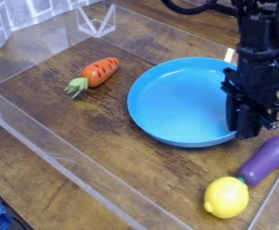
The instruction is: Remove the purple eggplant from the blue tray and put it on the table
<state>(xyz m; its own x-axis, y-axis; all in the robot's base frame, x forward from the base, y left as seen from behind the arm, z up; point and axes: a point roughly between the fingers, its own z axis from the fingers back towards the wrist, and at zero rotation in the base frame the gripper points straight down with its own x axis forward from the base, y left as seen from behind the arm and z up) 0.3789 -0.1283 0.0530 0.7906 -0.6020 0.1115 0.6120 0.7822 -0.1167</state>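
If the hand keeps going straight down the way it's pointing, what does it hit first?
Most likely the near-right rim of the blue tray: the hand points down right over it. Depth is unclear, so it may already touch.

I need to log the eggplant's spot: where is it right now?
The eggplant lies on the table at lower right of the view, outside the tray, just above the lemon.

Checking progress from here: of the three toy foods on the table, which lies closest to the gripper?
The purple eggplant, on the wood just right of and below the gripper. The yellow lemon sits further down; the carrot is far left.
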